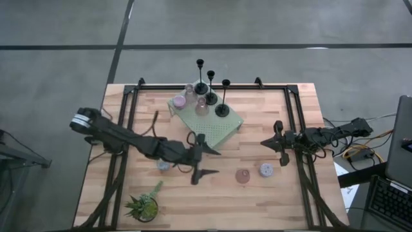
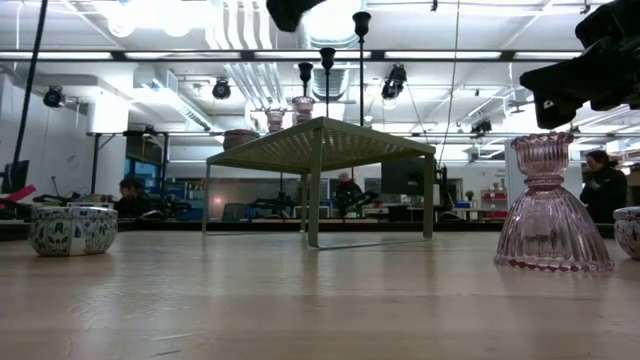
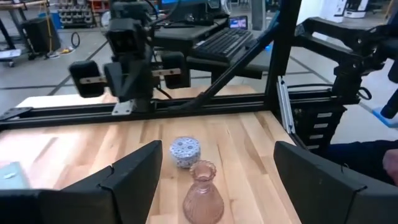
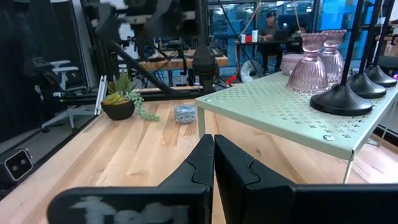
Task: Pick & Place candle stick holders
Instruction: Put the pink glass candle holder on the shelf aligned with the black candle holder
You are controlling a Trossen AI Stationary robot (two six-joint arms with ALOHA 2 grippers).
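Note:
Three black candle stick holders with thin stems and several pink glass ones stand on the green stand. On the table stand a pink glass holder, a blue-white cup just beyond it, and another blue-white cup. My left gripper is open above the table, pointing toward the pink holder, short of it. My right gripper is shut at the table's right side, holding nothing.
A small spiky potted plant stands at the near left corner. Black frame rails run along the table's sides. Bare wood lies between the stand and the near edge.

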